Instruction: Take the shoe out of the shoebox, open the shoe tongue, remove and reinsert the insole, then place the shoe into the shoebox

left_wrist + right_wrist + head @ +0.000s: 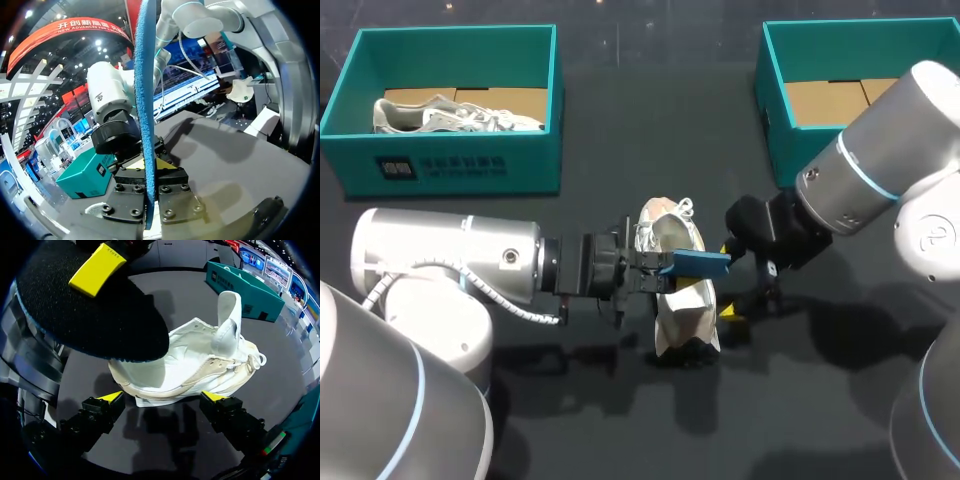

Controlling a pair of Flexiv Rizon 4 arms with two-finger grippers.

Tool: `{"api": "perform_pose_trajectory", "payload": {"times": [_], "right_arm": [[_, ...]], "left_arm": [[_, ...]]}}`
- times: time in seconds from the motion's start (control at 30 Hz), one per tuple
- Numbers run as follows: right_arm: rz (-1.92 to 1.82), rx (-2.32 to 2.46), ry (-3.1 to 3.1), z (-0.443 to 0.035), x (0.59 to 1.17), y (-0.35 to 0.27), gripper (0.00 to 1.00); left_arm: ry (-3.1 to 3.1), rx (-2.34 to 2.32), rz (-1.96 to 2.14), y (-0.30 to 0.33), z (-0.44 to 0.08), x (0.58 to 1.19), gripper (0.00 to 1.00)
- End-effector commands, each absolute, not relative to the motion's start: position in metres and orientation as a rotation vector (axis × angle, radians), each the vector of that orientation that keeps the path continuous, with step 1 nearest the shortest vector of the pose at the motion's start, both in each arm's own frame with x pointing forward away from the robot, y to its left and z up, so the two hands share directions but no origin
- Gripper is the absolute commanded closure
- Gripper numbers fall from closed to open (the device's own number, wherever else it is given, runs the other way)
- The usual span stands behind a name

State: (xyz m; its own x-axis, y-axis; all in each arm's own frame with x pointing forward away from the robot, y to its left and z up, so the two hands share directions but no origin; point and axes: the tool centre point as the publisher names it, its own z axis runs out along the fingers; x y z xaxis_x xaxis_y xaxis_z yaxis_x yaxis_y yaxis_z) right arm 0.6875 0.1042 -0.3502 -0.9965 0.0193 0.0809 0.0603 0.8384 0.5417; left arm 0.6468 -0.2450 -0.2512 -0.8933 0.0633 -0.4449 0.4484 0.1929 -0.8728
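while my left gripper (665,264) clamps one end of the blue insole (701,262) above the white shoe (682,305), my right gripper (162,399) hangs with fingers (106,403) spread just beside that shoe. the shoe sits mid-table, well apart from the left shoebox (450,160) and the right shoebox (775,118).

I can read little for certain. The teal cardboard shoebox on the left (525,150) carries a printed label (442,167) on its front wall. It has a small dark square mark with rows of dark characters beside it, too small to make out. In the left wrist view a teal box (82,177) bears a small dark mark (101,170), also illegible.
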Motion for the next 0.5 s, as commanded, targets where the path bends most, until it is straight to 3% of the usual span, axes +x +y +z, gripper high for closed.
{"api": "perform_pose_trajectory", "payload": {"times": [0.03,0.5], "right_arm": [[-0.873,-0.072,-2.947,-0.353,0.685,0.107,0.0],[-0.877,-0.076,-2.933,-0.356,0.683,0.11,0.0]], "left_arm": [[2.166,0.477,-1.749,-0.249,-0.253,0.645,1.0],[2.207,0.411,-1.784,-0.261,-0.256,0.647,1.0]]}}
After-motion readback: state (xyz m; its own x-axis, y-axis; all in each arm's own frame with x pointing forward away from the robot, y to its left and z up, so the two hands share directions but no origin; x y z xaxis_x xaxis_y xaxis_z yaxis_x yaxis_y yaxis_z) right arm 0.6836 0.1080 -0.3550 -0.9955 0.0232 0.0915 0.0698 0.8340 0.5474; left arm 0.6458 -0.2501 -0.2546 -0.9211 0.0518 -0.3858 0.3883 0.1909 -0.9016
